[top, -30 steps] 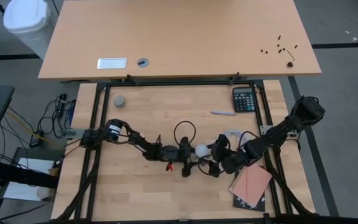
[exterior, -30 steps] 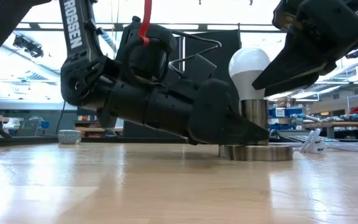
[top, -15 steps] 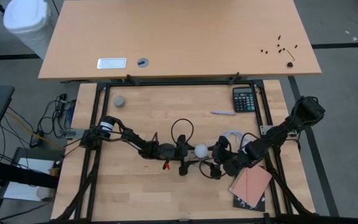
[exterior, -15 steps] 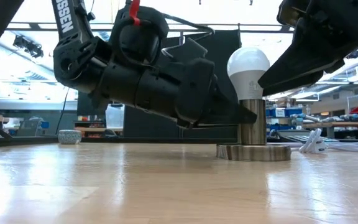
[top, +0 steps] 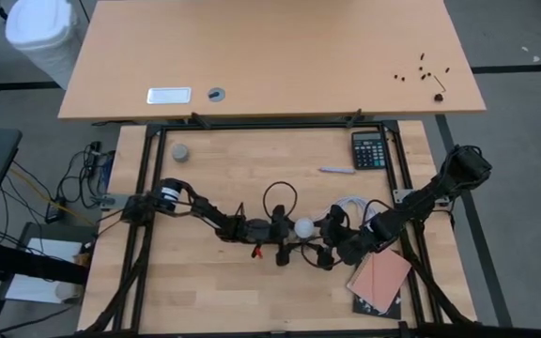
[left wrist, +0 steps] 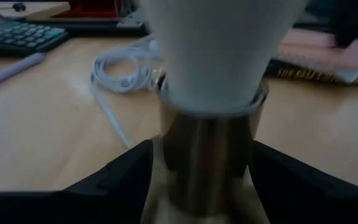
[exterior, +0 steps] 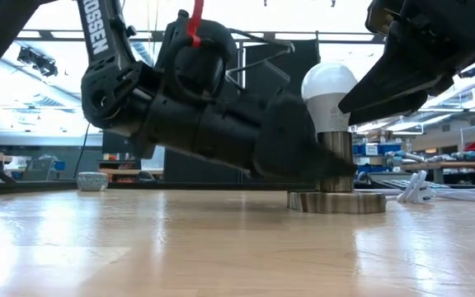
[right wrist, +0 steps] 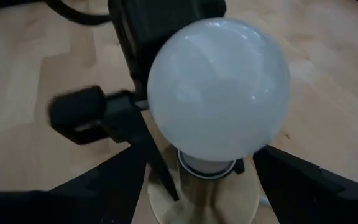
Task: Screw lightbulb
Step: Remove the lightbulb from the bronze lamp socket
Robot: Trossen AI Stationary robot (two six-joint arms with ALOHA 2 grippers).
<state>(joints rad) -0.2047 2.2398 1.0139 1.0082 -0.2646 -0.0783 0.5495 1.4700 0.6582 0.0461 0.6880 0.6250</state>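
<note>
The white lightbulb [exterior: 330, 87] stands upright in a metal socket stem [left wrist: 207, 149] on a round silvery base [exterior: 336, 202], mid-table. My left gripper [left wrist: 201, 155] reaches in level from the table's left. It is open, with one finger close on either side of the socket stem below the bulb [left wrist: 219, 50]. My right gripper [right wrist: 197, 162] slants down from the table's right. It is open, and its fingers flank the lower half of the bulb [right wrist: 219, 93]. In the high view the bulb [top: 303, 226] shows between the two grippers. My left gripper's fingers [left wrist: 123, 180] lie close against the two sides of the socket stem; whether they touch it I cannot tell. My right gripper has one finger [exterior: 369, 91] reaching the bulb's lower right side; whether it touches the bulb I cannot tell.
A coiled white cord [top: 350, 204] lies just behind the base. A pink-covered book [top: 378, 277] lies at the near right. A calculator [top: 369, 148] and a pen [top: 336, 170] lie at the far right. A small grey cap [top: 180, 152] sits at the far left.
My left gripper has risen slightly along the socket stem and sunk partway back. The bulb, the base and my right gripper have kept still.
</note>
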